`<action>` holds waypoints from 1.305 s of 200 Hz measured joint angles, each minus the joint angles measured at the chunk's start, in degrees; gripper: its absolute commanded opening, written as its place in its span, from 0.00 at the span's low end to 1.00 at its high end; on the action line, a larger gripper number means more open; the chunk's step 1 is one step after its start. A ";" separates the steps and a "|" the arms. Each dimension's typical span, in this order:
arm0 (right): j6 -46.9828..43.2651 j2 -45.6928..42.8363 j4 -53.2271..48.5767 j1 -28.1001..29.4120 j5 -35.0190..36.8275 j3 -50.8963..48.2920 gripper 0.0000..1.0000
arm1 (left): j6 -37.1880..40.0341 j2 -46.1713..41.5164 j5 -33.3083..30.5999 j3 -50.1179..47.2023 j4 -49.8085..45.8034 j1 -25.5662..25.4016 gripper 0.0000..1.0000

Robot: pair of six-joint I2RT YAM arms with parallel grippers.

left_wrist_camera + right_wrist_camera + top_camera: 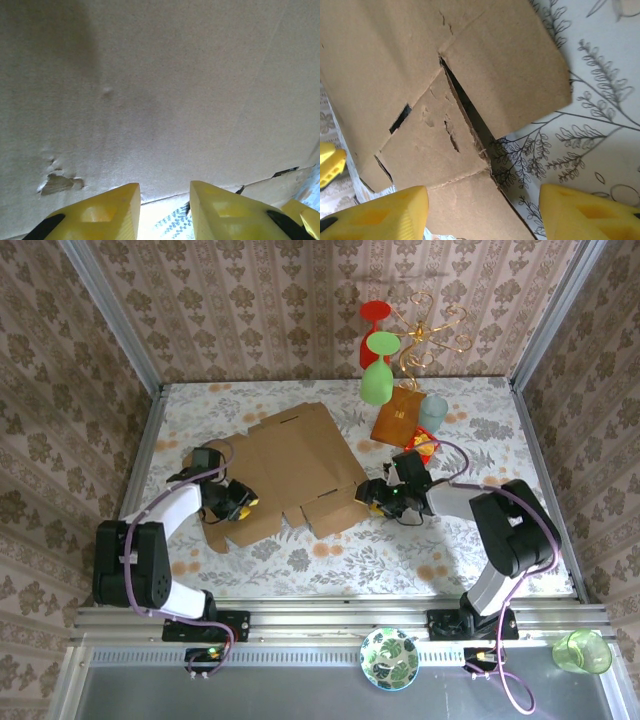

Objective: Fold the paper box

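Bowl [389, 658] with a green leaf pattern and a green cup [583, 651] sit on the grey ledge nearest the camera, before the arm bases. Beyond them the paper box [295, 455] lies spread open in the middle of the flowered tabletop [400, 555], turned so that one corner points away. The left fingers [238, 504] are over its left part, a little apart, with bare tabletop showing in the gap and cardboard just ahead; nothing is clamped. The right fingers [376, 496] are at its right near corner, spread wide, with a slotted flap lying between them but not pinched. Farther back an orange packet [397, 417] lies just beside a clear glass [433, 412], and green and red goblets [377, 380] hang on a gold wire stand [425, 335].
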 measured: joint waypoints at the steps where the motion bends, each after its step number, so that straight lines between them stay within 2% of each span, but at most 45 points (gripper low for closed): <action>1: -0.04 0.07 -0.02 0.00 -0.04 0.07 0.60 | 0.04 0.02 -0.04 0.00 0.00 -0.02 0.32; 26: -2.60 1.88 -0.57 0.00 -1.70 1.79 0.59 | 1.16 1.40 -0.22 0.57 0.15 -0.90 0.32; 57: -4.66 3.72 -0.37 -0.09 -4.59 2.89 0.52 | 2.32 4.13 -0.37 1.31 0.26 -1.60 0.33; 80: -5.62 5.14 0.44 -0.17 -6.75 3.37 0.39 | 3.15 6.14 -1.27 1.84 0.63 -2.16 0.33; 103: -4.68 5.25 0.79 -0.15 -7.21 3.30 0.18 | 3.56 7.61 -2.40 2.97 0.76 -2.78 0.36; 124: -1.62 4.87 2.16 0.13 -7.52 3.13 0.00 | 3.69 7.34 -3.89 4.85 0.59 -3.98 0.44; 149: 4.04 1.88 4.28 1.09 -7.08 2.91 0.00 | 2.84 3.41 -6.14 7.54 -0.57 -6.43 0.56; 194: 18.36 -5.29 11.78 3.08 -2.36 1.73 0.00 | -9.40 -10.80 -8.17 7.61 0.68 -14.10 0.75; 224: 27.89 -6.21 16.13 4.61 1.77 1.73 0.00 | -23.74 -19.26 -9.73 -1.99 8.31 -19.23 0.84; 261: 35.87 -6.21 18.21 7.21 4.96 2.27 0.00 | -38.01 -20.52 -12.92 -10.56 17.97 -23.15 0.88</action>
